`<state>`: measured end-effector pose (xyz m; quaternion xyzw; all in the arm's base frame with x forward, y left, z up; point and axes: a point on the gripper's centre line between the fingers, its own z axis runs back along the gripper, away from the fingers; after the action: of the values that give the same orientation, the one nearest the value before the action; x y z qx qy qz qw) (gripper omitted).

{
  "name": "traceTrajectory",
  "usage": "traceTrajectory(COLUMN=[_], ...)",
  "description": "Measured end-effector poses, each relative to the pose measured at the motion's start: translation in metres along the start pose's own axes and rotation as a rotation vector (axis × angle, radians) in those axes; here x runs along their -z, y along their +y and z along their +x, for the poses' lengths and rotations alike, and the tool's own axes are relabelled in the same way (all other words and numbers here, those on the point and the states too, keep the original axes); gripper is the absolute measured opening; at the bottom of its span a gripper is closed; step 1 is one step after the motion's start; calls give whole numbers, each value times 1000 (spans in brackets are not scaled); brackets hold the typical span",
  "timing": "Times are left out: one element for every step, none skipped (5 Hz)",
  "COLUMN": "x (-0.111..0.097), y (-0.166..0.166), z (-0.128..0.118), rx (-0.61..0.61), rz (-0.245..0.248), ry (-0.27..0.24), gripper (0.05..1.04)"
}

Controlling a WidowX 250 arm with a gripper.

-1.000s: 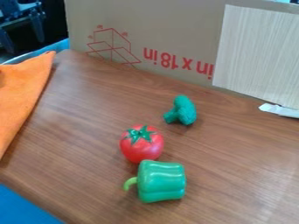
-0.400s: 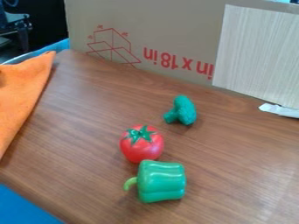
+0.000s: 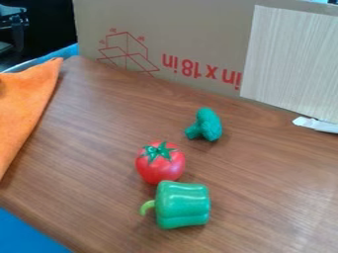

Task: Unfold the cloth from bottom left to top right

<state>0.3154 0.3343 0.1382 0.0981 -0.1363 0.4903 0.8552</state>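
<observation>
Cloth (image 3: pixel 25 108) is at the far left of the table (image 3: pixel 99 148), cut off by the view's left edge. Looks like thin felt or fleece: light, limp, grippy rather than slippery, hard to damage. It won't push, so it has to be pulled. I'd pinch a single layer at the lower-left corner, close to the tip, and lift a little before dragging; a deep bite could catch two layers. Can't tell how it's folded from here.

Visible part points up and right, one corner at its upper right. Long axis seems to run lower left to upper right, along the slanted right edge; full outline unknown.

Claw (image 3: pixel 15 39) is top left, beyond the cloth and apart from it. Can't tell if it's wide or narrow.

Further right: tomato (image 3: pixel 160 165), pepper (image 3: pixel 183 205) on its side just beside it, then broccoli (image 3: pixel 208 124). All well apart from the cloth, so snag risk looks low.
</observation>
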Motion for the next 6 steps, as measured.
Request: traceTrajectory(x=[17, 19, 33, 48, 53, 59], y=[7, 15, 26, 31, 35, 36], z=[3, 8, 2, -9, -14, -18], rx=[12, 18, 32, 57, 73, 79], rz=[68, 93, 104, 106, 107, 114], ry=[30, 8, 19, 41, 30, 30], gripper=[1001, 1001, 1001, 1001, 1001, 1001])
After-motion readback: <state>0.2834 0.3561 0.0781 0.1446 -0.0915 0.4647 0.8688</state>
